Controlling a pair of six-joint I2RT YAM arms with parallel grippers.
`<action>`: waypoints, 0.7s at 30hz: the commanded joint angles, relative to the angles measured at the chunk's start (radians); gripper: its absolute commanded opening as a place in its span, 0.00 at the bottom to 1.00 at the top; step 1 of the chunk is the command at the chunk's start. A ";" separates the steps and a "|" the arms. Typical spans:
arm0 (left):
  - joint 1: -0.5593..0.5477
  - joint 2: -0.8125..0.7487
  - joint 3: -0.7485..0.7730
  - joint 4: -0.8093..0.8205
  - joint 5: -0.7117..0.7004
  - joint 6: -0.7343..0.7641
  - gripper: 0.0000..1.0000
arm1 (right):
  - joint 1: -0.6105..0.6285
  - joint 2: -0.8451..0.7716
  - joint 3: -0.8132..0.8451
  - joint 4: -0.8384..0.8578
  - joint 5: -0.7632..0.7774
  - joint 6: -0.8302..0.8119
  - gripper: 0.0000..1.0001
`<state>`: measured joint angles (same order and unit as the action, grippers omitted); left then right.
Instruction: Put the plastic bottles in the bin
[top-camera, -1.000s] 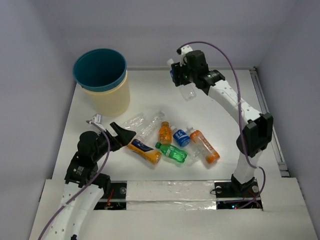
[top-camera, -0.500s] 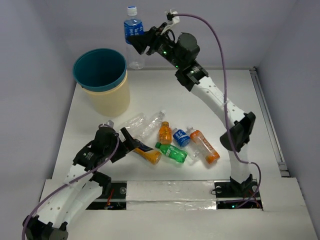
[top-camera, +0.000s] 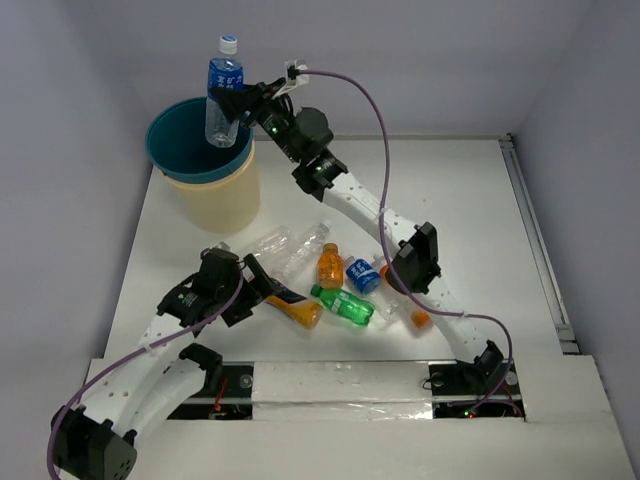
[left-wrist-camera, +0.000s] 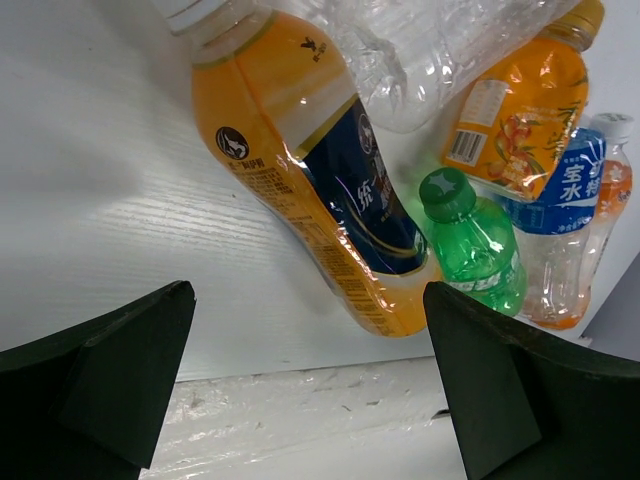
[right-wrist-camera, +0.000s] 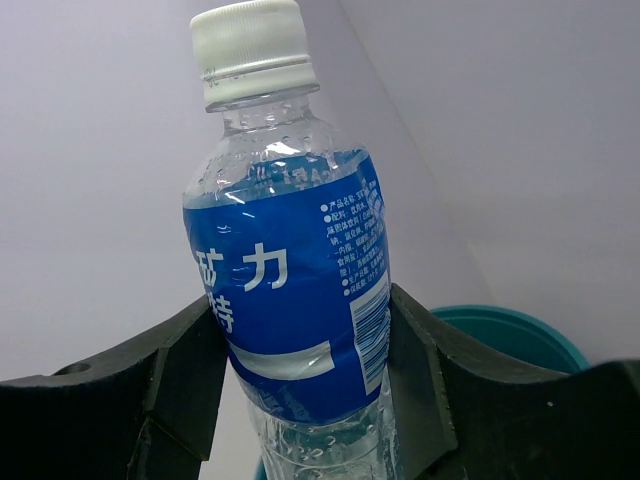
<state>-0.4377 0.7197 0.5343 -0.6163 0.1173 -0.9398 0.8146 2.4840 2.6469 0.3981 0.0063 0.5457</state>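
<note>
Bench (top-camera: 460, 210): fills the middle of the top view.
Bin (top-camera: 215, 195): upright, upper left.
Blue-label bottle (top-camera: 224, 95): upright above the bin opening, clamped by the right jaws.
Remaining bottles (top-camera: 345, 305): lying clustered at frame centre.
Left jaws: spread wide, empty, just beside the orange bottle (left-wrist-camera: 300, 170).

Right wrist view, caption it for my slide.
The fingers clamp an upright blue-labelled bottle, white cap on, with the teal rim of the bin just below.
</note>
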 joint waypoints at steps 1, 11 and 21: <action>-0.013 0.026 -0.020 0.047 -0.010 -0.027 0.99 | 0.014 0.036 0.096 0.113 0.107 -0.035 0.56; -0.013 0.084 -0.046 0.131 -0.033 -0.037 0.99 | 0.023 0.040 0.029 0.100 0.098 -0.099 0.95; -0.013 0.119 -0.065 0.185 -0.044 -0.050 0.99 | 0.023 -0.110 -0.164 0.094 0.003 -0.162 1.00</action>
<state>-0.4461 0.8429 0.4831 -0.4721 0.0952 -0.9760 0.8318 2.5309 2.5874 0.4274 0.0475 0.4191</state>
